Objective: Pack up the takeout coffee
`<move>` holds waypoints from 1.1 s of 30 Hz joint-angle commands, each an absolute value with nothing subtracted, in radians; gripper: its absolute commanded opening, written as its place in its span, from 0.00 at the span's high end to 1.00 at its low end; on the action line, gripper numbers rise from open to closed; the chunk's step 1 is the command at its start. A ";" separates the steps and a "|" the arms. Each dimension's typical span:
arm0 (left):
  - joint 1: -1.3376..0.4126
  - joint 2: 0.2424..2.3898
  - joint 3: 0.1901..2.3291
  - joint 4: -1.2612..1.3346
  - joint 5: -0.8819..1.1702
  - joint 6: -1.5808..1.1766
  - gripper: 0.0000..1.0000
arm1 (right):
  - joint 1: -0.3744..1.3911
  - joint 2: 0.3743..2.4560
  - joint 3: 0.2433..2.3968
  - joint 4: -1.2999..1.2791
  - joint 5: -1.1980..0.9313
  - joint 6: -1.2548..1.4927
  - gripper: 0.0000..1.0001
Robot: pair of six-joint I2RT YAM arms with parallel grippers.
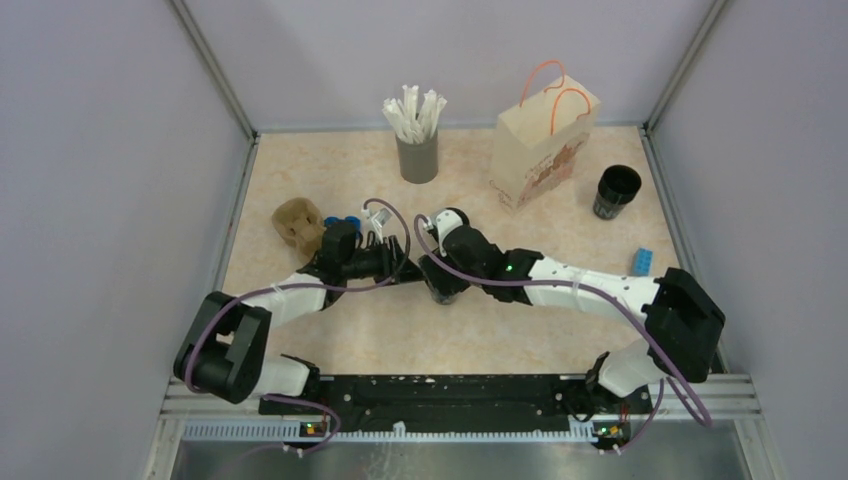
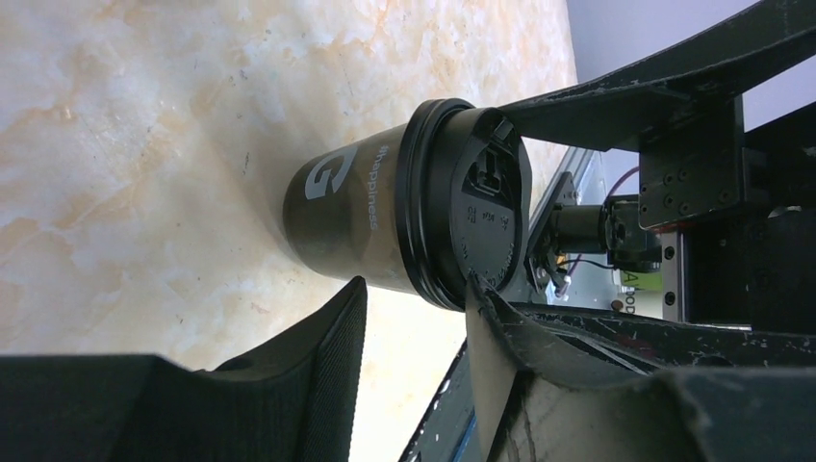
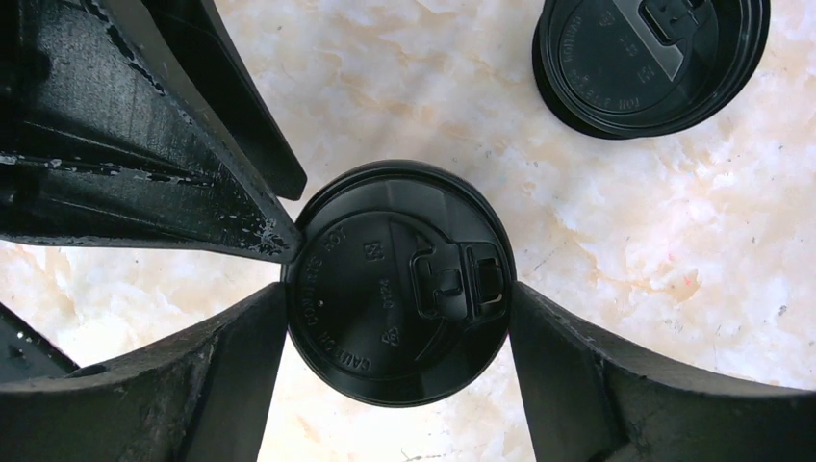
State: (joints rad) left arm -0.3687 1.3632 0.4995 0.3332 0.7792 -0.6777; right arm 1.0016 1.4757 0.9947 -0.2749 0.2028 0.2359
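Takeout coffee (image 3: 399,294): black cup, lid on, pale print on its side. It stands upright on the marbled tabletop (image 1: 330,345), about mid-table, under the right arm's wrist.

Right gripper (image 3: 396,303) comes down from above and grasps the cup. Its fingers (image 3: 577,366) press against opposite sides at lid level.

Left gripper (image 2: 416,284) reaches in from the cup's left, jaws parted and clamped on nothing. One finger (image 2: 500,327) touches the lid's rim. The other sits just beside the cup wall, with a sliver of table showing between.

Spare black lid (image 3: 650,58) lies flat on the table near the cup, apart from it.

From the top view, all placed from the cup:
- Grey straw holder (image 1: 417,158), full of white wrapped straws, stands beyond it, well apart.
- Paper bag (image 1: 540,150) with orange handles stands upright, beyond and to the right.
- Open black cup (image 1: 617,190) sits farther right, past the bag.
- Blue block (image 1: 642,262) lies far right, near the table edge.
- Brown lumpy object (image 1: 298,222) lies to the left, beyond the left arm.
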 commanded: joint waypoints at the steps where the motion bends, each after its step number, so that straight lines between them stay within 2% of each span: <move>1: -0.372 1.375 0.505 0.231 0.615 -0.610 0.55 | 0.984 1.486 0.928 -0.277 0.143 0.263 0.19; 7: -0.373 1.383 0.507 0.229 0.618 -0.615 0.59 | 0.973 1.475 0.911 -0.267 0.137 0.262 0.20; 12: -0.372 1.341 0.507 0.305 0.704 -0.658 0.53 | 0.971 1.452 0.918 -0.273 0.135 0.266 0.20; 19: -0.372 1.294 0.549 0.262 0.715 -0.651 0.48 | 0.971 1.402 0.952 -0.299 0.132 0.269 0.20; 33: -0.373 1.355 0.586 0.239 0.730 -0.605 0.47 | 0.970 1.397 1.019 -0.332 0.147 0.265 0.17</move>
State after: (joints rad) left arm -0.3710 1.3418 0.5545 0.2291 0.7170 -0.6296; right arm 0.9783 1.4067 0.9607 -0.3214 0.1516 0.2649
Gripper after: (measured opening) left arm 0.529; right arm 0.826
